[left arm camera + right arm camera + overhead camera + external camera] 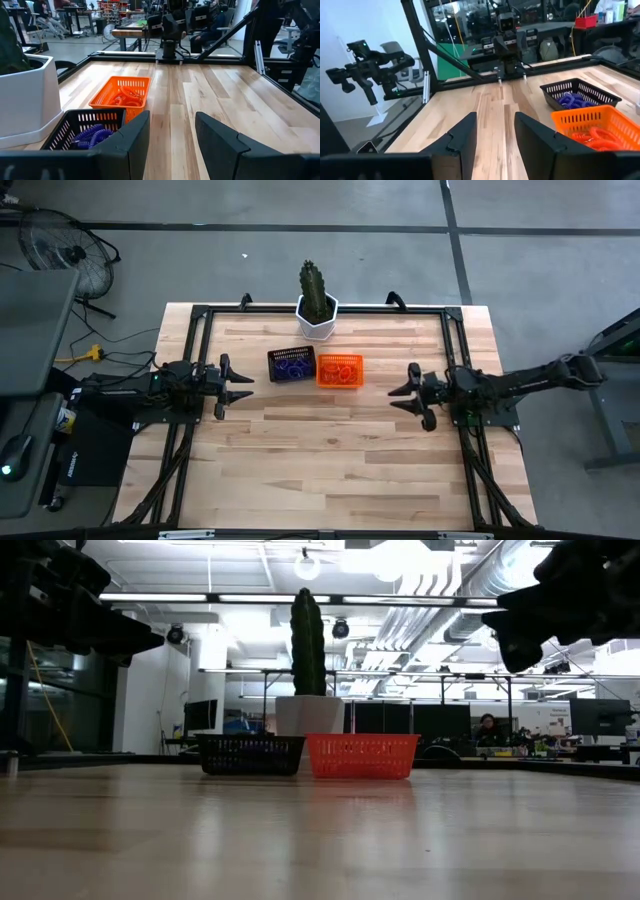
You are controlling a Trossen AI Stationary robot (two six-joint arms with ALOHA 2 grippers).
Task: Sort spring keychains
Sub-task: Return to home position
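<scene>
The purple spring keychains [291,365] lie inside the black mesh basket [273,358], seen too in the left wrist view [92,135]. The orange spring keychains [341,372] lie in the orange mesh basket [322,379], also in the right wrist view [592,134]. Both baskets stand side by side on the table, in front of the cactus pot. My left gripper [240,386] hovers open at the table's left side, my right gripper [405,401] open at its right side. Neither holds anything.
A cactus in a white pot [317,318] stands just behind the baskets near the far edge. A black metal frame [200,320] runs along the table's far, left and right sides. Bare wood [330,460] stretches across the near half.
</scene>
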